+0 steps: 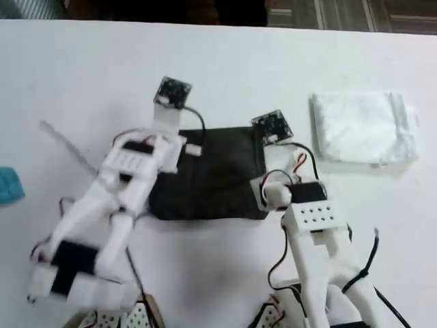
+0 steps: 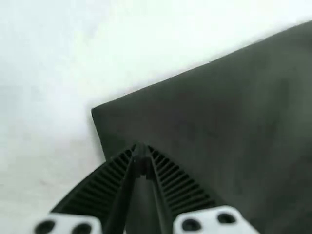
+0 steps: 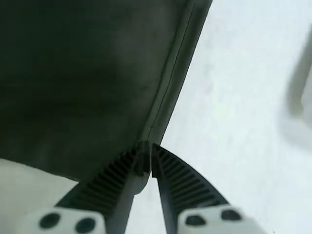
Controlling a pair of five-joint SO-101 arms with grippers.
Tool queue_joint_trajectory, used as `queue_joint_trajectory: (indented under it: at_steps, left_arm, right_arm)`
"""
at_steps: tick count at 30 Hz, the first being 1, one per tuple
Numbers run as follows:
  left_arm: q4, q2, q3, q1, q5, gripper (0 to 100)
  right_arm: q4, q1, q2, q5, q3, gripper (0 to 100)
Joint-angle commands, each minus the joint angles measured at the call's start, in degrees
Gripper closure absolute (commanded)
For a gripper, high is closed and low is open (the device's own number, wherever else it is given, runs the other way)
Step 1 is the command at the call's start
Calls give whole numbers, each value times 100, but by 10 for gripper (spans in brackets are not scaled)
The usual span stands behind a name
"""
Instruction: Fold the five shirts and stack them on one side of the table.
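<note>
A folded black shirt (image 1: 212,178) lies mid-table (image 1: 218,61), nearer the front edge. The left gripper (image 2: 140,156) is clenched on its fabric by a corner on the shirt's left side; the right gripper (image 3: 145,157) is clenched on the hem at its right side. A folded white shirt (image 1: 362,126) rests toward the table's right edge.
</note>
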Motion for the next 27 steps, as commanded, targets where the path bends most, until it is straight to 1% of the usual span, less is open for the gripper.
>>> queue_joint_trajectory:
  at_steps: [1,6,9,12,18,21,23,27]
  left_arm:
    - [695,1011,-1367,-97,132,974]
    - [1257,2040,-2431,-404,141,974]
    - [1538,2400,-2800,-615,149,974]
    - [1820,2532,-3037,-686,149,974]
    - [2092,2523,-3169,-651,141,974]
    - [2189,2505,-3187,-677,132,974]
    - [2558,2505,-3380,-686,132,974]
    - [3807,2514,-4286,-633,132,974]
  right_arm:
    - [277,-110,-277,123,35,978]
    - [295,-505,-347,686,695,978]
    - [-66,-541,-347,897,1275,978]
    - [-479,-374,-356,923,1679,978]
    - [-374,-312,-611,923,1644,978]
    - [4,-295,-1103,923,1486,978]
    - [462,-295,-1587,879,1240,978]
    - [1024,-224,-2624,870,967,978]
